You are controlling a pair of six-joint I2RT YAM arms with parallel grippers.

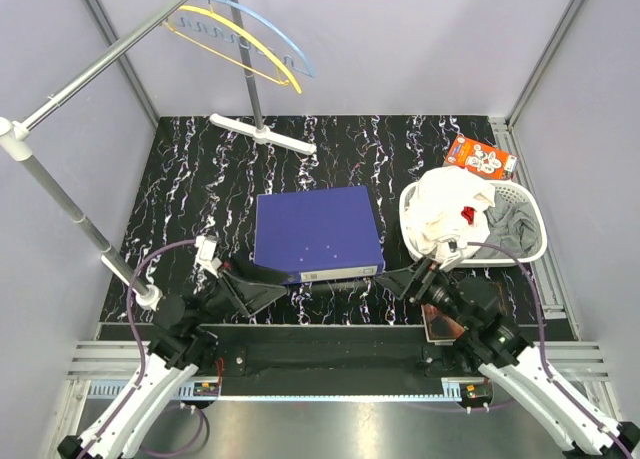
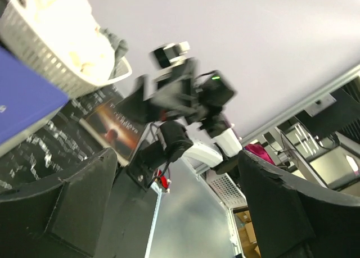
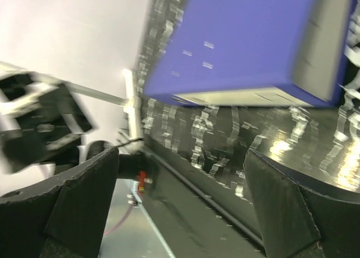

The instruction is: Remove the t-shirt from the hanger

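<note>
The table (image 1: 190, 199) is gleaming glossy black, veined white. The binder (image 1: 315, 229) is looking matt and smooth in blue. The basket (image 1: 510, 256) is showing perforated white plastic around a soft, crumpled cloth garment (image 1: 445, 204). The rail (image 1: 110, 54) is shining like bare metal.

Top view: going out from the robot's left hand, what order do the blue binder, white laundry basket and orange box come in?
1. The blue rectangular binder, right beside the left hand, mid-table.
2. The white plastic laundry basket, over on the right.
3. The orange cardboard box, behind the basket, far right corner.
</note>
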